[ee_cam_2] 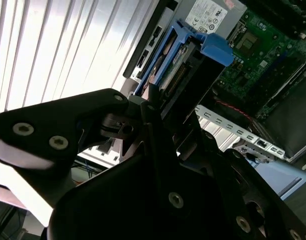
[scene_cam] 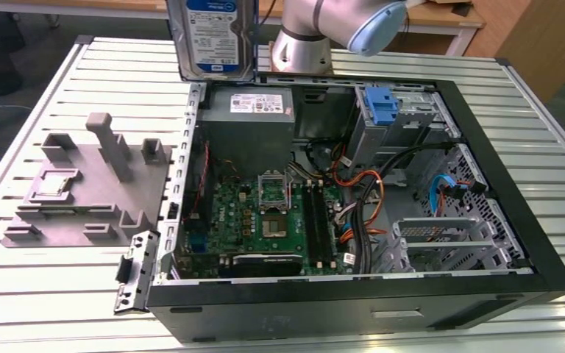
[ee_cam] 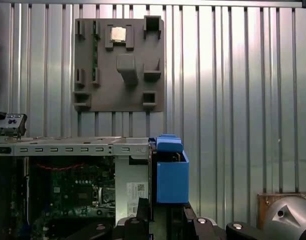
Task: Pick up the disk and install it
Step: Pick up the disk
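Over on the exterior view's left, a grey holder (scene_cam: 86,184) with tall pegs lies flat on the striped metal surface (scene_cam: 57,294). A small shiny square part (scene_cam: 57,184) sits in one of its pockets. In the first wrist view the same grey holder (ee_cam: 118,65) lies apart from the open computer case (ee_cam: 68,149).

Next comes the disk (scene_cam: 214,37). It stands upright in the air, up above the surface, just beyond the far corner of the case on the exterior view's left side. Its white-and-blue label faces the camera. The disk is not in the case yet.

In the second wrist view the black pincer (ee_cam_2: 155,100) is clenched on the disk (ee_cam_2: 175,70) - one end sits between its fingers (ee_cam_2: 152,95), and the other end sticks out with its blue plastic rails (ee_cam_2: 215,50). The first wrist view shows those blue rails (ee_cam: 172,172) too, right beside the edge of the case.

Just beside the disk stands the silver arm (scene_cam: 327,33) with its blue cap.

Then comes the black computer case (scene_cam: 361,316), lying open. Inside it are a grey power box (scene_cam: 253,118) near the disk, a green board (scene_cam: 263,213) below that, and a bundle of wires (scene_cam: 361,198). Further right, a bare blue bracket (scene_cam: 381,107) sits in a metal bay - no drive in it. A silver cage (scene_cam: 449,239) fills the corner on the exterior view's right.
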Motion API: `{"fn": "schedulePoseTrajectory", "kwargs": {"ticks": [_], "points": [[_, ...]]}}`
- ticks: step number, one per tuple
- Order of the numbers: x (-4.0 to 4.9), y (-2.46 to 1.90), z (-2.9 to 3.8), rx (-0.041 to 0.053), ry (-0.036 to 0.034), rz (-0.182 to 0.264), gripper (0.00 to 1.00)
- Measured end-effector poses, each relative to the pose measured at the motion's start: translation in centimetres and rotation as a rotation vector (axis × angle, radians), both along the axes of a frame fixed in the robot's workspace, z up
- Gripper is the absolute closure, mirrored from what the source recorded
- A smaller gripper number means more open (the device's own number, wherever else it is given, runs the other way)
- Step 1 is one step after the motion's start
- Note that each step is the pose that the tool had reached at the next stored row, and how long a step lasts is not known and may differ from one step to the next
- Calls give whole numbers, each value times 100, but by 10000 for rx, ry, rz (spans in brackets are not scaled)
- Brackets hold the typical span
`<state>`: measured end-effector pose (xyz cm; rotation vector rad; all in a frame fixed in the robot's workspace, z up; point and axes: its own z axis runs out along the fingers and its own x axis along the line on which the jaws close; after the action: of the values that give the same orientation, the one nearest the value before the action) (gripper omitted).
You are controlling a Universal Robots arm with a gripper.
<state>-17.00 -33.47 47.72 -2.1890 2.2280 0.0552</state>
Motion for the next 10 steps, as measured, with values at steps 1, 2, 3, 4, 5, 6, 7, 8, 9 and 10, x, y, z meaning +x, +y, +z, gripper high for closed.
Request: {"fn": "schedulePoseTrajectory", "kwargs": {"ticks": [1, 2, 3, 4, 5, 6, 7, 8, 9, 10], "points": [[33, 0, 0, 0, 0, 0, 65], [67, 0, 0, -1, 0, 1, 65], [101, 0, 0, 0, 0, 1, 65], [136, 0, -1, 0, 0, 1, 65], [172, 0, -1, 0, 0, 0, 65], [210, 0, -1, 1, 0, 1, 65], [245, 0, -1, 1, -1, 1, 65], [281, 0, -1, 0, 0, 1, 65], [317, 0, -1, 0, 0, 0, 65], [354, 0, -1, 0, 0, 1, 65]]}}
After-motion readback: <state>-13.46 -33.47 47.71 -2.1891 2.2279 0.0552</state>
